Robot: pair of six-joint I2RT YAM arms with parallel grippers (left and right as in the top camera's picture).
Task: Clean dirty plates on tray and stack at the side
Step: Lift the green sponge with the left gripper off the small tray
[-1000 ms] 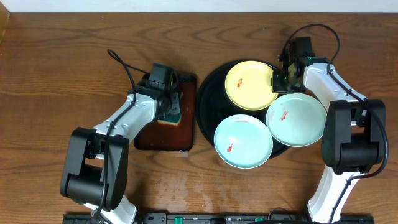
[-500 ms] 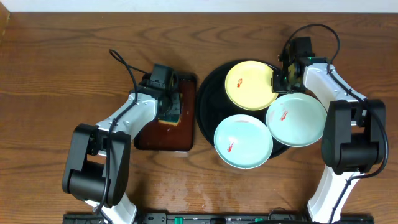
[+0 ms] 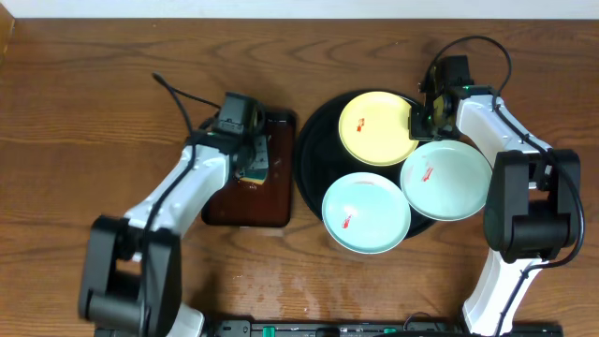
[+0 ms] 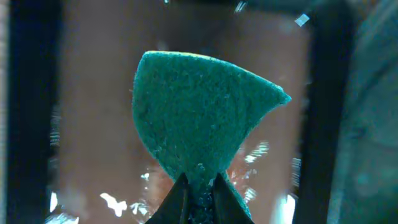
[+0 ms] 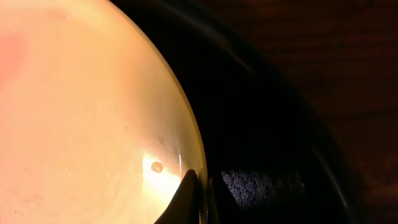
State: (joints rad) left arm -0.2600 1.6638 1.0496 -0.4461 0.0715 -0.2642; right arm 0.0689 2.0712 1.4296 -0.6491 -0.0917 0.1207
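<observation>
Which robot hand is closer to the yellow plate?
Right. The right gripper pinches the yellow plate at its right rim. The left gripper is far off to its left, over the brown tray, holding a green sponge.

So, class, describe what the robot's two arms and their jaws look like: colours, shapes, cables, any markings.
The left arm and right arm both have smooth white link shells joined by bulky black joint housings. Thin black cables loop out near each wrist. The right arm shows a small green light by its wrist. The jaws are slim, dark and tapering.
</observation>
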